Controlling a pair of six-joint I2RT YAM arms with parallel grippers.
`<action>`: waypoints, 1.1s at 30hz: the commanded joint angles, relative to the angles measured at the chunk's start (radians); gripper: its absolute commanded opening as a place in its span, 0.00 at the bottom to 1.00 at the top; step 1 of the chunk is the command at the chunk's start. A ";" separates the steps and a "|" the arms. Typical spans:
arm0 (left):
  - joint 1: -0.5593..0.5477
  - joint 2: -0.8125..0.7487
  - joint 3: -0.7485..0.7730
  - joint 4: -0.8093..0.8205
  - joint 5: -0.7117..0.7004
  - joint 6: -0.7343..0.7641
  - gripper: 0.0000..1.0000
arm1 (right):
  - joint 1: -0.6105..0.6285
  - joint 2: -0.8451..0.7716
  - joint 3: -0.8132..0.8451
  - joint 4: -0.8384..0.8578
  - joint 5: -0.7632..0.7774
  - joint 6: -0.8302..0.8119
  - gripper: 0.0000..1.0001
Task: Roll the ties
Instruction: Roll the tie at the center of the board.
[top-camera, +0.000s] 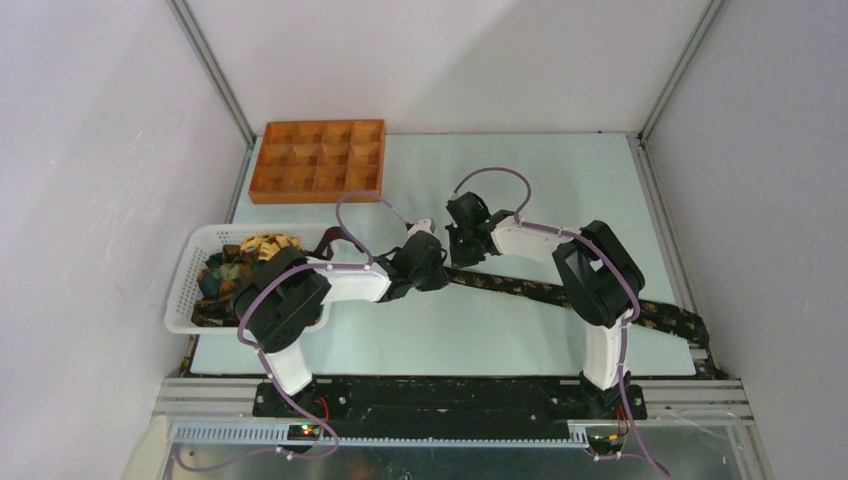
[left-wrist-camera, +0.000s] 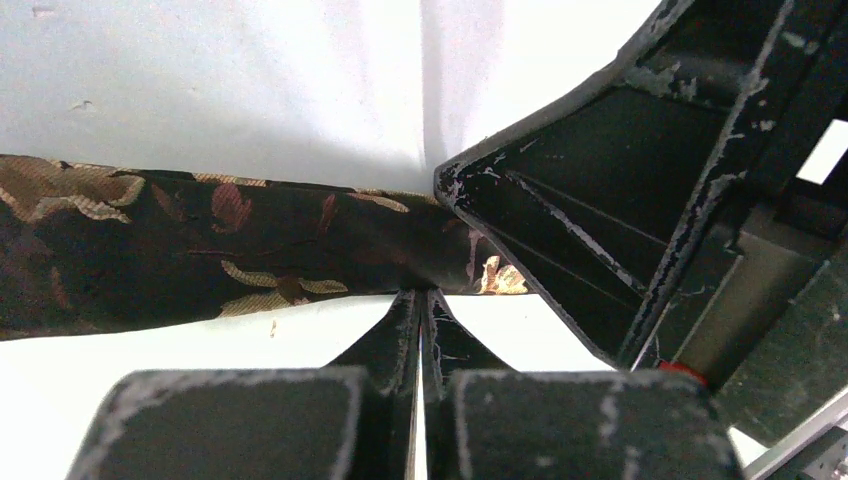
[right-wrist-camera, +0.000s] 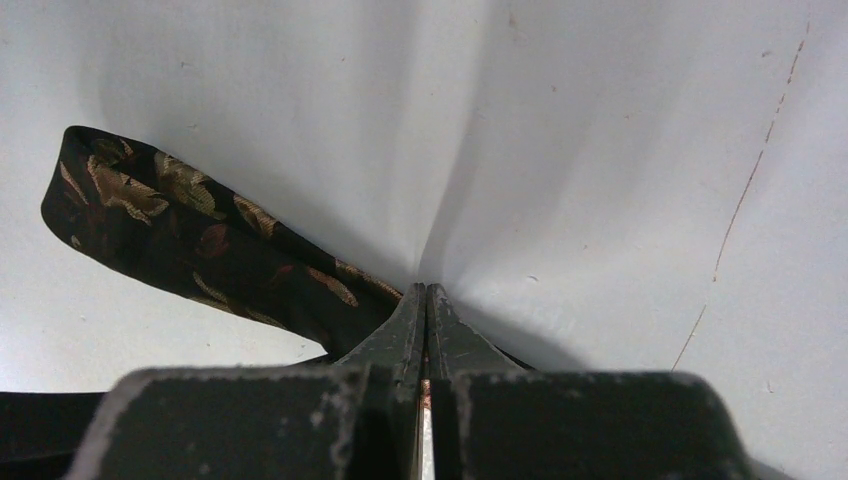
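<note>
One dark leafy-print tie (top-camera: 560, 295) lies stretched across the table from the middle to the right edge. My left gripper (top-camera: 436, 268) is shut, and in the left wrist view the gripper (left-wrist-camera: 420, 293) touches the tie's (left-wrist-camera: 200, 250) near edge with its tips. Just right of it, my right gripper (top-camera: 464, 252) is shut too. In the right wrist view the tie's narrow end (right-wrist-camera: 150, 200) runs under the gripper (right-wrist-camera: 426, 288), whose tips reach past it onto bare table. More ties (top-camera: 235, 272) sit bundled in the basket.
A white mesh basket (top-camera: 185, 290) stands at the left edge. An orange compartment tray (top-camera: 318, 160) sits at the back left. The right arm's black housing (left-wrist-camera: 620, 200) fills the right of the left wrist view, close to my left fingers.
</note>
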 joint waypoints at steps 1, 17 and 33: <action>0.014 -0.001 0.003 -0.039 -0.001 0.026 0.00 | 0.004 -0.011 -0.020 -0.045 0.022 0.003 0.00; 0.103 -0.495 -0.136 -0.146 -0.134 0.134 0.17 | -0.032 -0.194 0.008 0.068 0.062 -0.021 0.25; 0.277 -0.262 -0.099 -0.146 -0.200 0.088 0.00 | 0.042 -0.066 0.008 0.251 -0.241 0.094 0.00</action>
